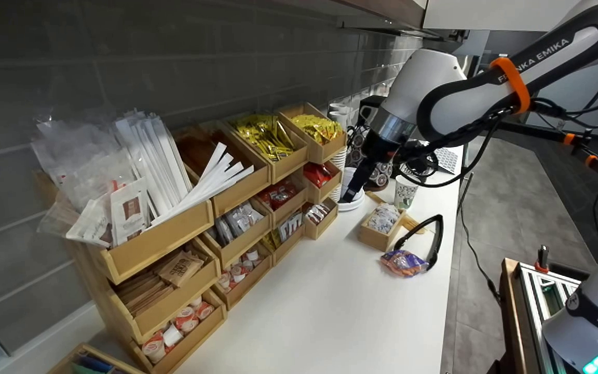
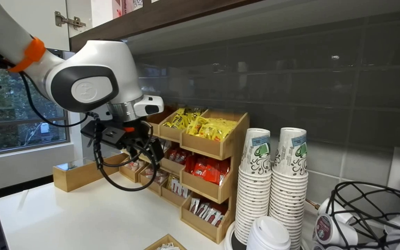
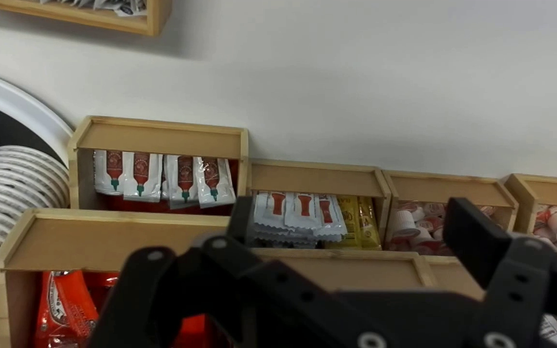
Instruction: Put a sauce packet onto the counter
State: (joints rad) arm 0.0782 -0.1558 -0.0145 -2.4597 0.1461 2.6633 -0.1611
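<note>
Small sauce packets lie in the bins of the wooden rack; I cannot tell which one is the task's packet. White sachets with a dark red bottle print (image 3: pixel 182 176) fill a bottom bin, also visible in an exterior view (image 2: pixel 207 211). Beside them are white sachets with a red print (image 3: pixel 305 210) and yellow ones (image 3: pixel 356 222). Red packets (image 2: pixel 207 170) fill the bin above. The white counter (image 1: pixel 320 311) runs in front of the rack, also seen in the wrist view (image 3: pixel 356 87). My gripper (image 3: pixel 358 224) is open and empty above the bins, fingers wide apart.
The wooden rack (image 1: pixel 255 285) stands against the tiled wall. Stacked paper cups (image 2: pixel 255 194) stand at its end. A small wooden box (image 1: pixel 374 239) of white packets, a purple snack bag (image 1: pixel 404 263) and a black curved strap (image 1: pixel 438 234) lie on the counter. A black wire basket (image 2: pixel 359 215) holds pods.
</note>
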